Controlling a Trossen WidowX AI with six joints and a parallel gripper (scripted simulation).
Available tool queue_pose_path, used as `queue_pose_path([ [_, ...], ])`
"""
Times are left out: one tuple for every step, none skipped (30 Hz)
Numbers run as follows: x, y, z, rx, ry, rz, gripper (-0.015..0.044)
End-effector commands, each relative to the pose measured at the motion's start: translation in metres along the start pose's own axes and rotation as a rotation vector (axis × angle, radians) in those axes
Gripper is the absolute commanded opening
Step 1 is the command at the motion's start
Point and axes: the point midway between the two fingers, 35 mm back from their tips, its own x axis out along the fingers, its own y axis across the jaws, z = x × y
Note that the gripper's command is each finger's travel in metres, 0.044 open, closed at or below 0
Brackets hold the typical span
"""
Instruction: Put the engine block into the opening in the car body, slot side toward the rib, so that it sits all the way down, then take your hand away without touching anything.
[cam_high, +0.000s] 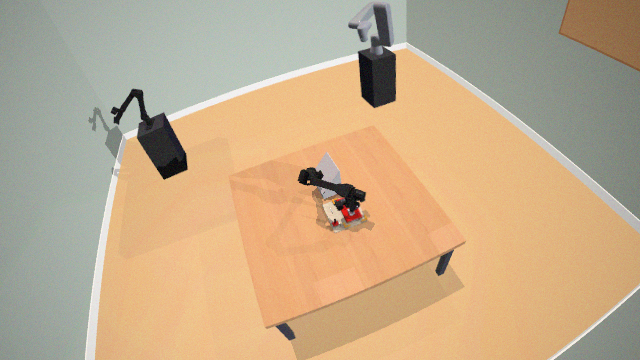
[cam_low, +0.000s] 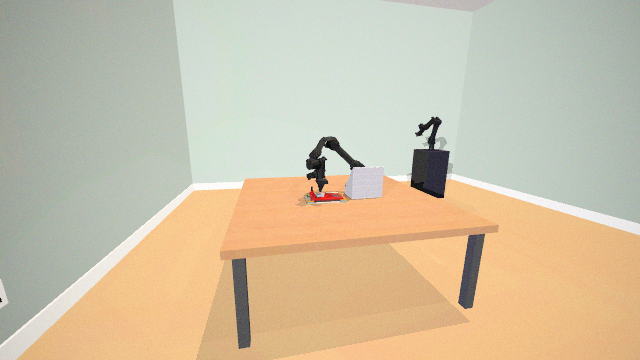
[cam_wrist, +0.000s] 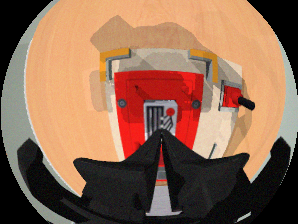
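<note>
Engine block, a small pale-grey piece with dark stripes and a red round mark (cam_high: 351, 212) (cam_low: 320, 194) (cam_wrist: 155, 115), sits in the flat red car body (cam_high: 357, 217) (cam_low: 334, 197) (cam_wrist: 132, 120), right at the tips of the black tapered jaws (cam_high: 352, 206) (cam_low: 320, 189). A wooden desk with dark legs (cam_high: 310, 270) (cam_low: 360, 225) (cam_wrist: 60, 75) carries everything, in a room with pale green walls (cam_high: 210, 45) (cam_low: 325, 90), white skirting and a tan floor (cam_high: 500, 200) (cam_low: 165, 260). Near the jaws, beside the car body, lies a cream-coloured base (cam_high: 332, 213) (cam_wrist: 215, 125); further off stands a light-grey box (cam_high: 328, 167) (cam_low: 367, 182). Well apart from the jaws, a black pedestal (cam_high: 162, 147) (cam_low: 430, 172) bears another black arm. The jaws are closed, tip against tip, pointing down over the block with nothing between them. Whether the tips touch its top, or whether it is fully seated, I cannot tell.
</note>
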Motion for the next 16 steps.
queue_pose_path([
  [0.0,-0.0001,0.0,0.007,0.003,0.001,0.0],
  [0.0002,-0.0001,0.0,0.007,0.003,0.001,0.0],
  [0.0,0.0,0.0,0.0,0.0,0.0,0.0],
  [0.0,0.0,0.0,0.0,0.0,0.0,0.0],
  [0.0,0.0,0.0,0.0,0.0,0.0,0.0],
  [0.0,0.0,0.0,0.0,0.0,0.0,0.0],
  [0.0,0.0,0.0,0.0,0.0,0.0,0.0],
  [0.0,0.0,0.0,0.0,0.0,0.0,0.0],
  [0.0,0.0,0.0,0.0,0.0,0.0,0.0],
  [0.0,0.0,0.0,0.0,0.0,0.0,0.0],
  [0.0,0.0,0.0,0.0,0.0,0.0,0.0026],
  [0.0,0.0,0.0,0.0,0.0,0.0,0.0053],
  [0.0,0.0,0.0,0.0,0.0,0.0,0.0079],
  [0.0,0.0,0.0,0.0,0.0,0.0,0.0105],
  [0.0,0.0,0.0,0.0,0.0,0.0,0.0131],
  [0.0,0.0,0.0,0.0,0.0,0.0,0.0157],
])
